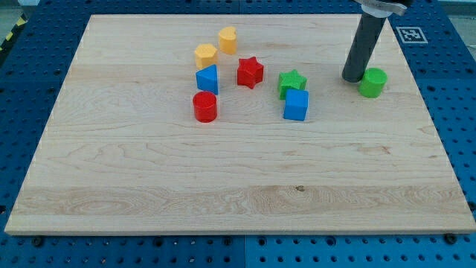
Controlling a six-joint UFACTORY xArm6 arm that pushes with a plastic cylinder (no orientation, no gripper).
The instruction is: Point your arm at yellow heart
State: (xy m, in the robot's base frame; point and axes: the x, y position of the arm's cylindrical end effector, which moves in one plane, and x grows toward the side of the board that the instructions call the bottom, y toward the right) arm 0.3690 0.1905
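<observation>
Two yellow blocks lie at the board's upper middle. The upper one (227, 39) looks rounded, perhaps the heart. The lower one (206, 54) looks like a hexagon. My tip (352, 79) rests on the board at the upper right, touching or almost touching the left side of a green cylinder (372, 82). The tip is far to the right of both yellow blocks, with other blocks in between.
A red star (250, 72), a green star (291, 82) and a blue cube (295, 105) lie between the tip and the yellow blocks. A blue block (207, 79) and a red cylinder (204, 106) sit below the yellow hexagon. The wooden board (238, 193) lies on a blue pegboard.
</observation>
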